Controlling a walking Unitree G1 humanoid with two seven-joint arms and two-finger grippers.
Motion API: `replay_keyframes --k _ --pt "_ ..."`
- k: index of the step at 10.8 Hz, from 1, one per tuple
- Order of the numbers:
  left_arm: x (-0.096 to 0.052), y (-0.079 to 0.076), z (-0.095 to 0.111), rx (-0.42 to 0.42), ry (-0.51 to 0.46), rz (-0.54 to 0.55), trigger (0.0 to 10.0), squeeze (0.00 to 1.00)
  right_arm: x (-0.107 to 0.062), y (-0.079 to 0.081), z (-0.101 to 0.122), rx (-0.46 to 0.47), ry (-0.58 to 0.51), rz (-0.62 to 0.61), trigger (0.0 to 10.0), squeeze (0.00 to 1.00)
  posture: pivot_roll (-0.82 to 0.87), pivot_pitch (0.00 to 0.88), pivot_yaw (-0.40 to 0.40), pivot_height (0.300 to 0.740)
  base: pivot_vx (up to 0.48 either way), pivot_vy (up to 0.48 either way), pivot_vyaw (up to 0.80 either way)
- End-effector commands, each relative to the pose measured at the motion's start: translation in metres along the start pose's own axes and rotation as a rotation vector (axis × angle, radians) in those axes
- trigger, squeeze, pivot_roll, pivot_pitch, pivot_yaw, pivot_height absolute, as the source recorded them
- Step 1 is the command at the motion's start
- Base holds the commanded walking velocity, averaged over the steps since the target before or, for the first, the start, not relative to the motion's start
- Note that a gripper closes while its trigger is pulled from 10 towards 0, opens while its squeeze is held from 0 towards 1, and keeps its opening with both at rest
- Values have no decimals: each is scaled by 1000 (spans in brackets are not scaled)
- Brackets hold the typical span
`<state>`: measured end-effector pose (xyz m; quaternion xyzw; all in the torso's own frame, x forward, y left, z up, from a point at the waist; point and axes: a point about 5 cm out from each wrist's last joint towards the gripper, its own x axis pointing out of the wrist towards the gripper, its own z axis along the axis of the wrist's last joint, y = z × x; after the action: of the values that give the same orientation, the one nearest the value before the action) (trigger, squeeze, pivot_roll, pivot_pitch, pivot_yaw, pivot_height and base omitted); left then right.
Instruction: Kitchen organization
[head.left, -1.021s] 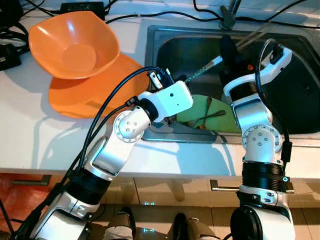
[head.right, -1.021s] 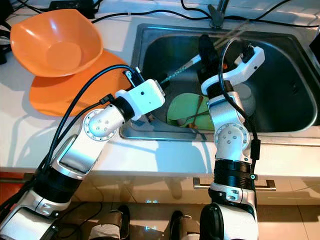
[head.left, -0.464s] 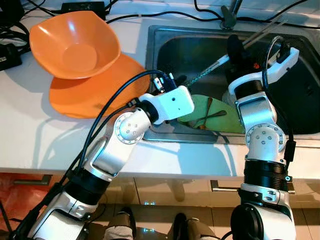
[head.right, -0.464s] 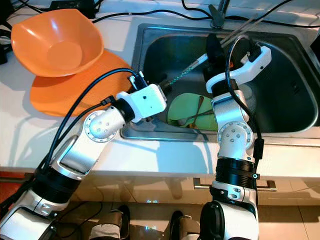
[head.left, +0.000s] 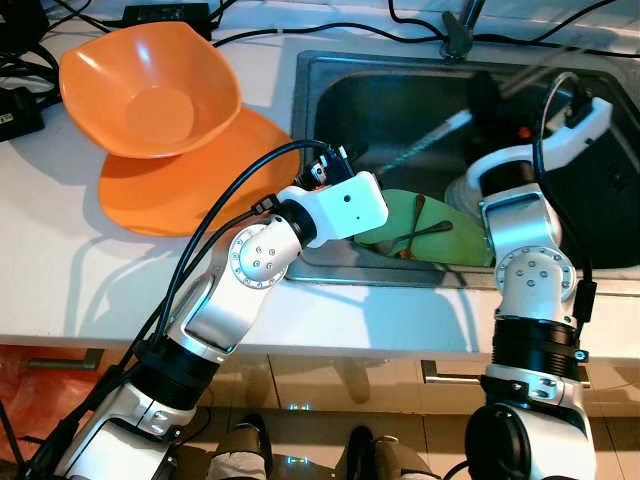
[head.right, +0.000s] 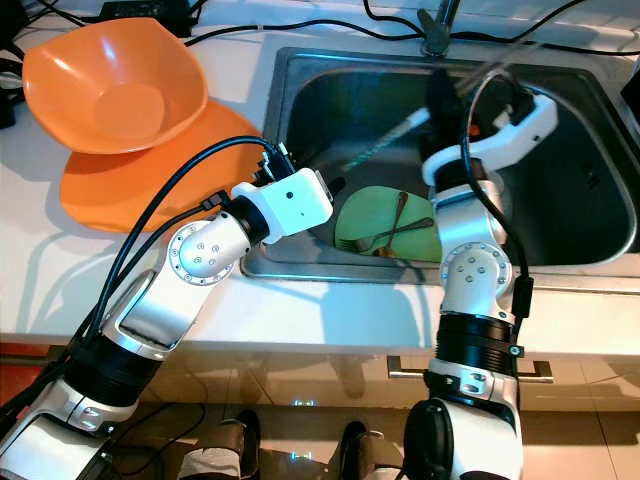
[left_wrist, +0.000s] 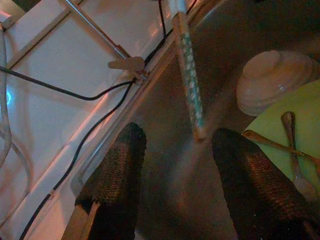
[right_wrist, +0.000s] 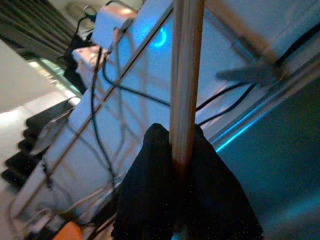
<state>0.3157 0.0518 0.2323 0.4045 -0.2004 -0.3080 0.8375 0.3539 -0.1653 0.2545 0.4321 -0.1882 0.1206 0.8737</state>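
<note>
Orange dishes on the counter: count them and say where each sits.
2. The orange bowl sits tilted on the white counter left of the sink, resting on the orange plate beneath it. More could be hidden underneath.

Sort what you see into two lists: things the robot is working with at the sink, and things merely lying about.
In use:
- right end effector, shut on the chopsticks
- left end effector, open
- green plate with spoons
- sink

Lying about:
- orange bowl
- orange plate
- cables
</note>
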Motion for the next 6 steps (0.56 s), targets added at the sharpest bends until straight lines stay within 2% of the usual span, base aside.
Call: replay_keyframes --k 1,2,3,4,5,6 --pt "0 -2 1 1 -6 3 10000 0 1 -4 9 -36 -43 -32 863 0 158 209 -53 740 0 0 0" --pt "0 -2 0 -3 -2 6 10000 0 1 -7 14 -73 -69 -59 10000 0 158 212 -54 740 0 0 0" --pt "0 -2 0 -14 -1 13 10000 0 1 -10 16 -118 -82 -78 10000 0 160 213 -54 740 0 0 0" --pt "0 1 0 -68 -3 46 10000 0 0 -12 15 -204 -75 -84 10000 0 159 214 -54 740 0 0 0" --pt "0 7 1 -172 -13 106 10000 0 -1 -13 11 -266 -59 -76 10000 0 159 214 -54 740 0 0 0" --pt "1 16 6 -276 -47 171 10000 0 -2 -13 8 -280 -52 -73 10000 0 157 215 -51 740 0 0 0"
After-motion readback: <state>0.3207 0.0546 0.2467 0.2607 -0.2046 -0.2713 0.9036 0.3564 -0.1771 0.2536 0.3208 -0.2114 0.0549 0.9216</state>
